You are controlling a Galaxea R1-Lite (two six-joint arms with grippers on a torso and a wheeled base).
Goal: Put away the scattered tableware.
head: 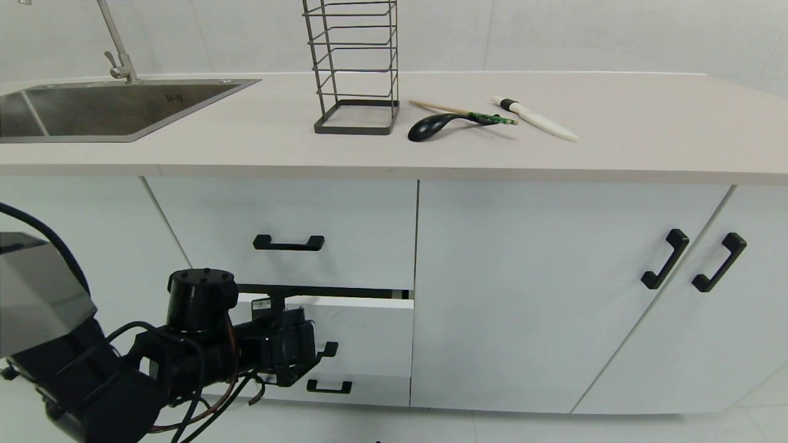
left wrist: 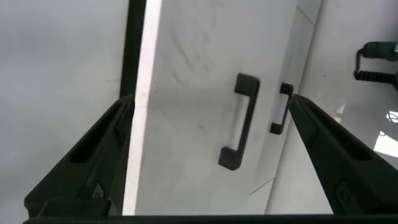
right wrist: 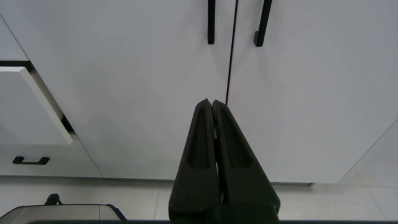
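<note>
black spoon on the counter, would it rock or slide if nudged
The black spoon likely rocks: it rests on its rounded bowl, handle seemingly raised. It looks glossy, so probably slippery to pinch. Moving it would probably disturb the chopsticks lying across its handle.

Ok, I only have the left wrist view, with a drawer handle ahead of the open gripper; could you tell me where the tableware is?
Observer: On the counter, just right of the rack: a spoon, chopsticks and a white utensil.
Operator: Thank you. Are any of them touching?
Observer: The chopsticks cross over the spoon's handle; the white utensil lies apart, further right.
Operator: And how is the right gripper, please?
Observer: The right gripper is shut and empty, facing the cabinet doors.
</note>
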